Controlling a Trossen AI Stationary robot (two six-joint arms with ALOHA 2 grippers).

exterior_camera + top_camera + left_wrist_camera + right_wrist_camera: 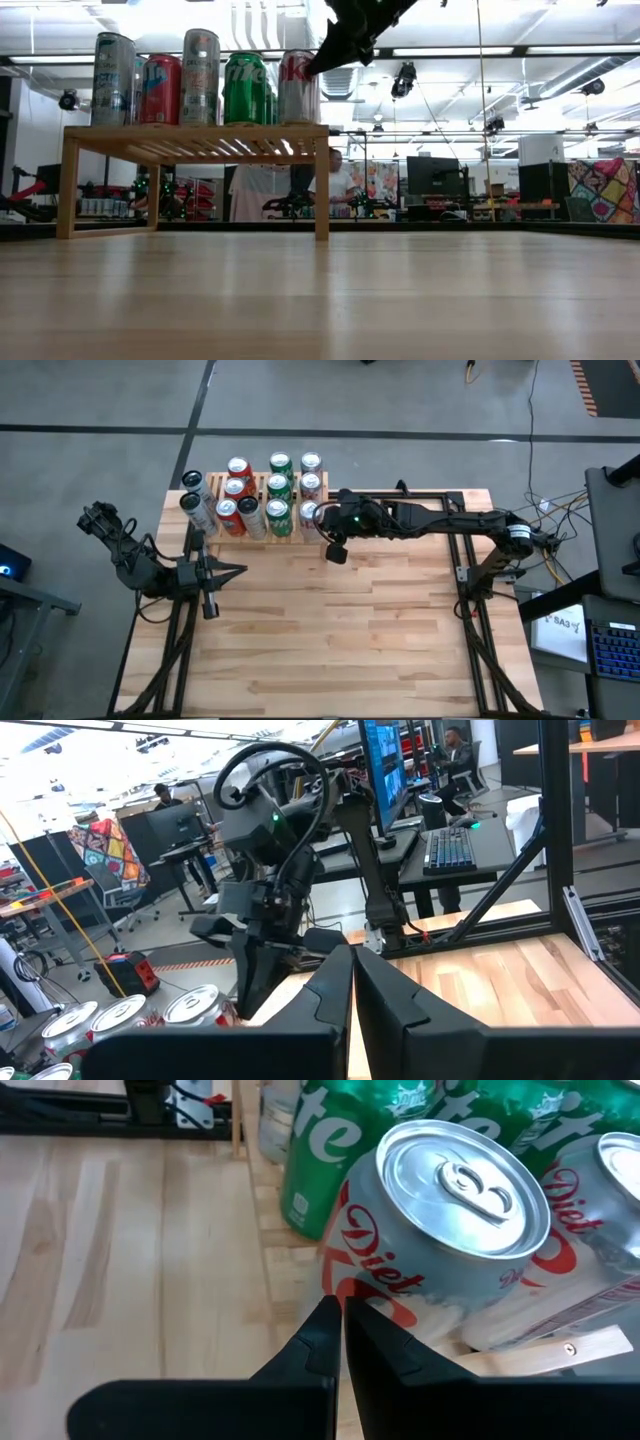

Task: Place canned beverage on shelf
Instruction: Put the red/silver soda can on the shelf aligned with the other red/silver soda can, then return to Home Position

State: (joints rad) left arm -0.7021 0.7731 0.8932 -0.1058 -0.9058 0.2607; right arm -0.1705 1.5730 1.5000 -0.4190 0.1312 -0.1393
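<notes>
The light-wood worktop (pixel 340 620) was seen carrying the slatted shelf (pixel 195 140) at its far edge, loaded with upright cans. The right arm was stretched across the far side, its gripper (pixel 335 550) hung just beside the shelf's right end, fingers pressed together and empty. A Diet Coke can (pixel 450 1230) was stood on the shelf directly before it. The left gripper (pixel 232 572) was held closed, empty, near the worktop's left edge.
</notes>
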